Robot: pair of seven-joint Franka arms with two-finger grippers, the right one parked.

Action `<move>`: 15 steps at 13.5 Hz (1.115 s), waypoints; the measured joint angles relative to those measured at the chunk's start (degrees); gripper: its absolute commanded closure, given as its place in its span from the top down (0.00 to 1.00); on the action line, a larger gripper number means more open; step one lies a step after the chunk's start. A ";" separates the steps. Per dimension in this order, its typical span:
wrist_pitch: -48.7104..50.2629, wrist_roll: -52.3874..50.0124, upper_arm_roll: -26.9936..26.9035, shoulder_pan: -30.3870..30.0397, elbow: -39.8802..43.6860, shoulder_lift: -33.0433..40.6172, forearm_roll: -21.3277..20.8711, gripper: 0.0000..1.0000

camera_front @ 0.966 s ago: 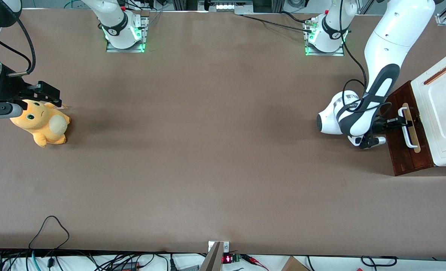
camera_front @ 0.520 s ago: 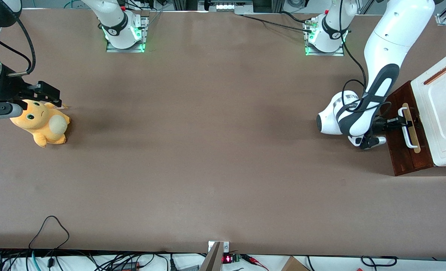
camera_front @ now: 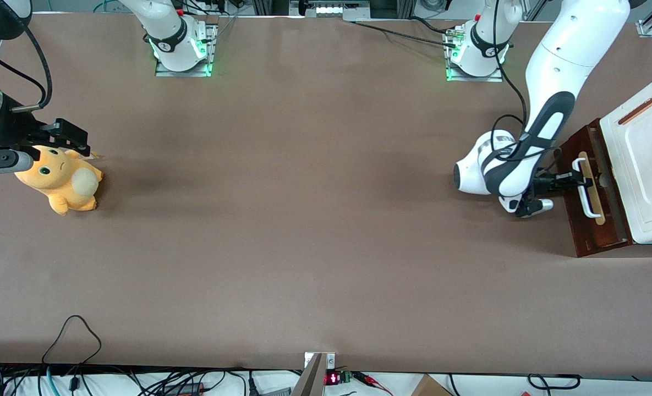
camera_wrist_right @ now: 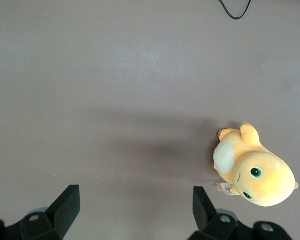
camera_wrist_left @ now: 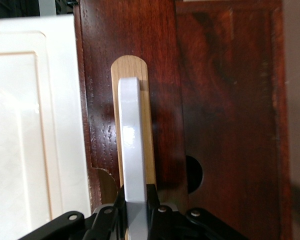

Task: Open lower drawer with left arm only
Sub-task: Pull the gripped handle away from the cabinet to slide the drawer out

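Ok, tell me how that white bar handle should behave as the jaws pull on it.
The white bar handle looks rigid and will probably not flex. Its glossy face may be slippery, so the gripper, shut on it, could slide along it. It sits on a pale wood strip on the lower drawer, so the pull should carry the drawer.

Left arm [camera_front: 546, 118]: bent down from its base, wrist levelled low in front of the lower drawer [camera_front: 592, 220].
Hand [camera_front: 574, 179]: clamped on the white bar handle [camera_wrist_left: 131, 150], fingers [camera_wrist_left: 152, 192] pressed against it.
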State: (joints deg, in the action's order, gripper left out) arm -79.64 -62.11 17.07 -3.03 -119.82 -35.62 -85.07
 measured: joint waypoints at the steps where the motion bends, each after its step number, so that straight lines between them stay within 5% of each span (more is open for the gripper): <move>1: 0.30 -0.04 0.61 0.58 -0.05 0.00 0.26 0.06; 8: 1.27 -0.20 3.96 1.93 -0.09 0.00 0.90 0.08; 12: 0.01 0.24 5.44 2.45 0.08 -0.10 0.64 0.40; 14: -1.24 1.05 6.58 3.81 1.10 -0.17 0.28 0.44; 15: -1.47 1.29 6.86 4.42 1.34 -0.19 0.28 0.58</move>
State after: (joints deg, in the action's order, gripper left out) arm -81.11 -60.82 23.94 1.39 -118.48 -35.82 -84.79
